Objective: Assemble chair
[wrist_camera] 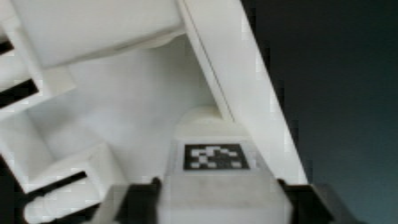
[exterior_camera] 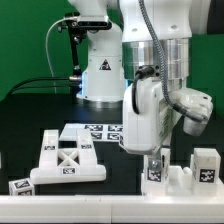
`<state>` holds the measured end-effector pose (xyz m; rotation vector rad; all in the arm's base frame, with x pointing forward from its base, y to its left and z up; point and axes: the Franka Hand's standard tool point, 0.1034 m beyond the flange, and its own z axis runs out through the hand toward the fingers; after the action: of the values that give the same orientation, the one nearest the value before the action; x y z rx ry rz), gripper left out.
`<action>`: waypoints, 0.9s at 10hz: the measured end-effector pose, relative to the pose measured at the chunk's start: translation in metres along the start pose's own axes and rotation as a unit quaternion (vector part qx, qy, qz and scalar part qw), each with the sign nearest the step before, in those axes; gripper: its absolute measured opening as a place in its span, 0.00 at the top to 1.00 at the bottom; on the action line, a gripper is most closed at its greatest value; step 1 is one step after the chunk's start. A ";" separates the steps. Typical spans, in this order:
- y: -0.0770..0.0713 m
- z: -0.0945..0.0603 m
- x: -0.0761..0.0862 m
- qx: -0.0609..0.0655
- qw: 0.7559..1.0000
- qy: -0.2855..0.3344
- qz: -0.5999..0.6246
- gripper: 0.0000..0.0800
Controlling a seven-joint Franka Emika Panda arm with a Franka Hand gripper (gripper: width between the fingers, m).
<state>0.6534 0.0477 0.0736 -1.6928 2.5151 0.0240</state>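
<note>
The chair lies in separate white tagged pieces on the black table. My gripper (exterior_camera: 152, 150) hangs over the front right of the table. It is shut on an upright white chair piece (exterior_camera: 155, 170) that carries a tag. In the wrist view the dark fingers (wrist_camera: 143, 203) stand on either side of that piece's tagged slab (wrist_camera: 217, 155), with my gripper (wrist_camera: 217, 197) closed against it. A larger white body (wrist_camera: 107, 110) with dark slots adjoins the slab. The cross-braced panel (exterior_camera: 65, 160) lies flat at the exterior view's left.
The marker board (exterior_camera: 103, 130) lies at the table's middle, behind the gripper. More white chair pieces (exterior_camera: 205, 165) stand at the exterior view's right, close to the held piece. A small tagged block (exterior_camera: 20, 186) sits at the front left. The arm's base (exterior_camera: 100, 75) stands at the back.
</note>
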 end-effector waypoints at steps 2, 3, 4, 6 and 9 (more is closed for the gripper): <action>0.000 0.001 -0.002 0.012 0.995 0.000 -0.103 0.28; 0.000 0.002 -0.003 0.016 0.978 0.003 -0.210 0.22; 0.002 0.003 -0.004 0.016 0.959 0.003 -0.282 0.22; 0.001 0.003 -0.002 0.015 0.944 0.006 -0.331 0.19; 0.002 0.005 -0.001 0.010 0.869 0.015 -0.494 0.19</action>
<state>0.6523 0.0499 0.0688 -2.7289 1.3618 -0.1126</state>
